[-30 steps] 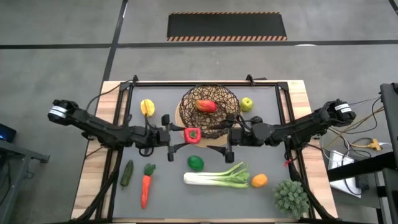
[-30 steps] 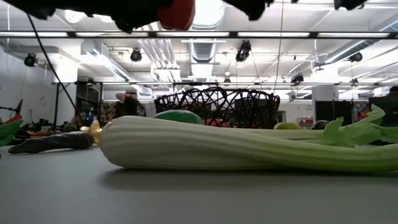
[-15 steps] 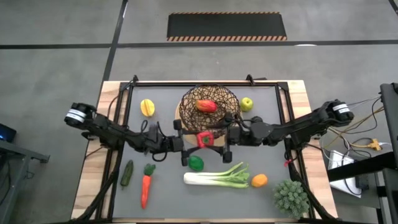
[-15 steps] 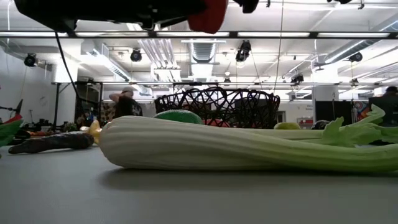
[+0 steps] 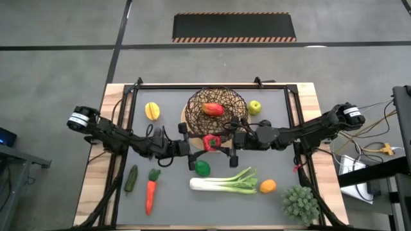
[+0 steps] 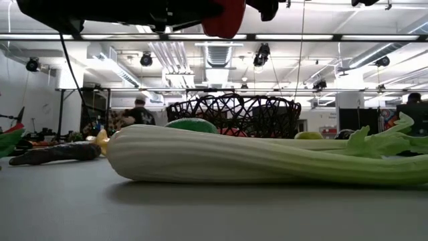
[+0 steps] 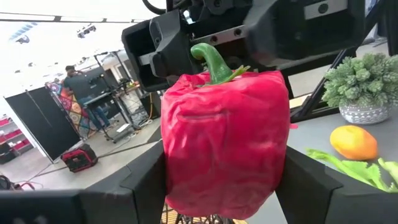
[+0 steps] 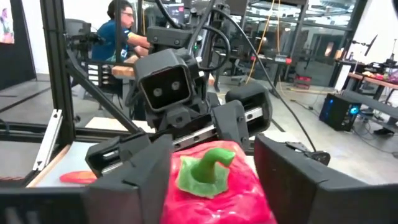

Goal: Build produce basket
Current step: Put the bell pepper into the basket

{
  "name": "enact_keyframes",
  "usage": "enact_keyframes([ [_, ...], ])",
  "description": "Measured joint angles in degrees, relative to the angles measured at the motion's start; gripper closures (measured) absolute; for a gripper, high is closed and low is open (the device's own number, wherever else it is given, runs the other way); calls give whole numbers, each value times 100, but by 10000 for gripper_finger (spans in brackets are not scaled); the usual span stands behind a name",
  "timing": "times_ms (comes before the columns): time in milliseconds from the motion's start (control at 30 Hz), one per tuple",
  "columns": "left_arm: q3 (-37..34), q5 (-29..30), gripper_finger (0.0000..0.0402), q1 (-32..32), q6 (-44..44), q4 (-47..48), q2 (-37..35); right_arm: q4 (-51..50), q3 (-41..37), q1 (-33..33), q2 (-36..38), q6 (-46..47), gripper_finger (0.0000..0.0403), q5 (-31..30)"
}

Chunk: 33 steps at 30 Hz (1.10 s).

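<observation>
Two sets of jaws meet over the table; left gripper (image 5: 204,144) clamps red pepper (image 5: 211,142); right gripper (image 5: 224,142) brackets it.

Wire basket (image 5: 216,114) upright at back centre, holding a red-orange piece. Red pepper (image 5: 211,142) held aloft just in front of it, stem up. Green pepper (image 5: 202,168), leek (image 5: 224,183), orange (image 5: 268,186), carrot (image 5: 150,192), cucumber (image 5: 131,179) lie in front; star fruit (image 5: 152,111) and apple (image 5: 255,107) flank the basket.

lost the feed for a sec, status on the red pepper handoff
Left gripper shut on red pepper, held above the table beside the basket. Right gripper closing around the same pepper. Nothing in the way.
</observation>
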<state>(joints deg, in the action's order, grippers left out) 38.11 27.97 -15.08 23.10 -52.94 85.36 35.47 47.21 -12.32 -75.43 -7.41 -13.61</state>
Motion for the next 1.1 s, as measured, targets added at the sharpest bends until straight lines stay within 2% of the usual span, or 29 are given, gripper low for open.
enact_keyframes([
  [367, 11, 63, 165, 8, 28, 10, 5, -35, 0, -4, -27, -164, 332, 31],
  [567, 13, 65, 163, 12, 28, 3, 5, -53, 1, -4, -27, -308, 381, 94],
  [1100, 0, 51, 162, 12, -18, -5, 5, -66, 0, -4, -27, -315, 387, 63],
])
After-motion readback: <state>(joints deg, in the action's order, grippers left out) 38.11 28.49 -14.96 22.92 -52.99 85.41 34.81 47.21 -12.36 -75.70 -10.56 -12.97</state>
